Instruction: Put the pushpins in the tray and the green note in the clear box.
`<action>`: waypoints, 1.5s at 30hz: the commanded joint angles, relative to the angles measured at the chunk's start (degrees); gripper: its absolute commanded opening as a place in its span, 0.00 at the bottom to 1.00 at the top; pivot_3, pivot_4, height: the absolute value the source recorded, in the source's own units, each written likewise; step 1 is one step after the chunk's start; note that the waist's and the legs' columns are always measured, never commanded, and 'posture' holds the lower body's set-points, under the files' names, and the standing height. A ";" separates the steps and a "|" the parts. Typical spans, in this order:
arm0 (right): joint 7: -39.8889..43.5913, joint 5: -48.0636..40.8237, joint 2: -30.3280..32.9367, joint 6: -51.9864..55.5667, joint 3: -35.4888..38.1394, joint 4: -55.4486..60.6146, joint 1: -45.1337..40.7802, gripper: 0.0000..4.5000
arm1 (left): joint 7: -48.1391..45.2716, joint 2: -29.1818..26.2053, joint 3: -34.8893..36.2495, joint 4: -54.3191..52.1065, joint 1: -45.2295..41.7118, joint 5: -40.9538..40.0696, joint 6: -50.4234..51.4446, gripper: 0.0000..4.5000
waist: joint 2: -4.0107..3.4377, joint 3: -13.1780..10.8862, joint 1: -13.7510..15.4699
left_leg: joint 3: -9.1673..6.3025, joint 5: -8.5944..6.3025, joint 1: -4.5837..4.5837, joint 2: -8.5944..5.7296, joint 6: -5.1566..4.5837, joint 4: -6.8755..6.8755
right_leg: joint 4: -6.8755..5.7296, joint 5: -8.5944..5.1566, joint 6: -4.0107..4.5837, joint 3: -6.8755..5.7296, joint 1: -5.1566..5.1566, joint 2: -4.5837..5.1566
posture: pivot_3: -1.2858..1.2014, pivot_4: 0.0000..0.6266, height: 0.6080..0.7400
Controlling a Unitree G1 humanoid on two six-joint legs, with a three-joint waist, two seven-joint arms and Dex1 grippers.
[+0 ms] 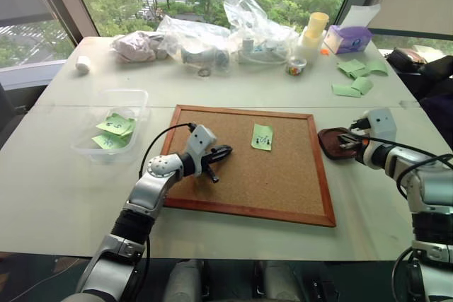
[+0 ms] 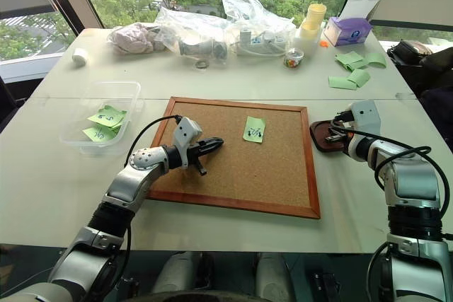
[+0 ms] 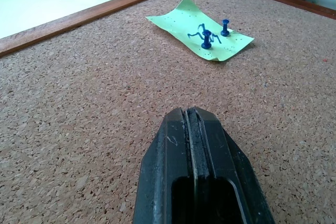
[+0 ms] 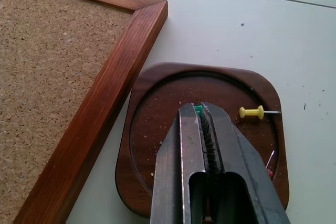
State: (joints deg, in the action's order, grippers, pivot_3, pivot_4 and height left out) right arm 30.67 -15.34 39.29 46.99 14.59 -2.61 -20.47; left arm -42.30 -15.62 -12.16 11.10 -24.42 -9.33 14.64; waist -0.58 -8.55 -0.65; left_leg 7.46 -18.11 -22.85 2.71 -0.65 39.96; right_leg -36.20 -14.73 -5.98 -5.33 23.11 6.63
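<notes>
The green note lies on the corkboard, held down by two blue pushpins. My left gripper rests shut on the cork to the note's left, with nothing between its fingers. My right gripper hovers over the tray, a dark reddish-brown dish just off the board's right edge, and is shut on a green pushpin whose head peeks out at the fingertips. A yellow pushpin lies in the tray, and a red one shows partly beside the fingers. The clear box stands left of the board with green notes inside.
Along the table's far edge lie clear plastic bags, a little cup of coloured bits, stacked yellow cups and a purple tissue box. Pale green paper pieces lie at the back right. A white roll sits at the far left.
</notes>
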 commanded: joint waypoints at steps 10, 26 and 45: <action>0.43 -3.30 1.51 0.98 2.04 7.10 -1.57 0.49 | -0.36 -0.73 -1.50 2.78 2.98 1.81 1.02 0.00 | -0.03 0.02 -0.04 | 0.00 -0.01 0.02 0.04 -0.02 -0.03 | 0.01 0.00 0.00 0.01 0.01 0.00 | 0.52 0.24 1.00; 0.27 -5.58 -8.98 1.84 -14.80 16.83 -4.87 0.49 | 0.47 -0.61 -1.11 1.66 3.19 1.71 1.37 0.00 | -0.05 0.05 -0.08 | -0.01 -0.17 -0.04 0.05 -0.29 -0.03 | 0.05 0.00 0.01 0.01 0.04 0.08 | 0.52 0.24 1.00; 2.76 1.58 -11.67 -9.04 -21.30 5.32 -5.29 0.37 | 1.66 -1.13 -0.37 -0.40 4.37 1.35 2.49 0.00 | -0.05 0.05 -0.35 | 0.06 -0.09 -0.03 0.06 -0.15 -0.05 | 0.07 0.00 0.00 0.01 0.08 0.05 | 0.52 0.24 1.00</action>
State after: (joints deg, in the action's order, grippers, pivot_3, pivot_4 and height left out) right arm 33.11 -14.23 28.01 39.24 -6.52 2.06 -24.98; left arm -40.74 -15.92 -11.71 8.66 -22.51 -9.18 14.78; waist -0.63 -8.51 -1.00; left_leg 7.52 -18.20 -22.88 2.77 -0.79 39.90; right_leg -36.14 -14.73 -5.98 -5.32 23.19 6.68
